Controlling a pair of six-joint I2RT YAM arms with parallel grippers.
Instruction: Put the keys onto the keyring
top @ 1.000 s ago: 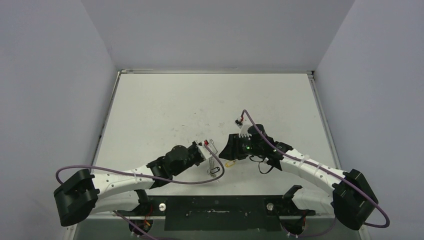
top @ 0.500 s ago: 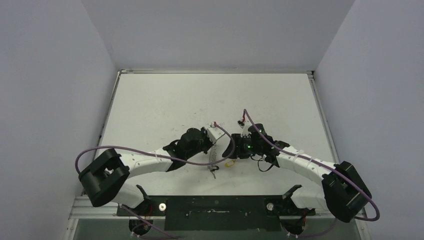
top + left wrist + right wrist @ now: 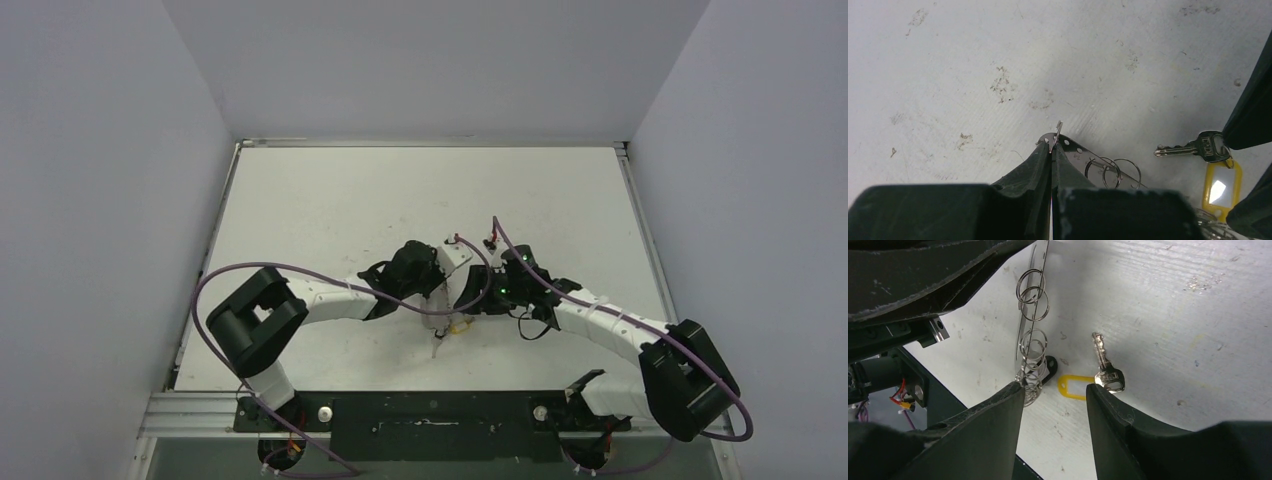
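Reaching inward from its base, the left arm lay folded low over the scuffed white tabletop [image 3: 330,200], elbow bent back toward the near edge and forearm stretched to the middle. The left gripper [image 3: 1051,150] had its jaws pressed tight together on one end of the large flat silver-grey metal keyring [image 3: 1073,152], pinching the perforated strip edge-on. From those fingers the keyring ran toward the near edge, with a chain of small silver wire rings [image 3: 1032,295] strung along it and a black-headed key [image 3: 1050,365] at the chain's far end.

The right arm mirrored that pose, its elbow raised over the near right corner and its forearm sloping down toward the left wrist, so the two tools stood just beside each other. The right gripper [image 3: 1055,394] pointed down at the table with its jaws parted and nothing between them. Just ahead of its fingertips lay a small silver key [image 3: 1104,365], flat on the surface, its head touching a yellow oblong plastic tag [image 3: 1075,388]. The ring chain hung just beside the tip of one finger [image 3: 1010,407]; whether they touched could not be told.
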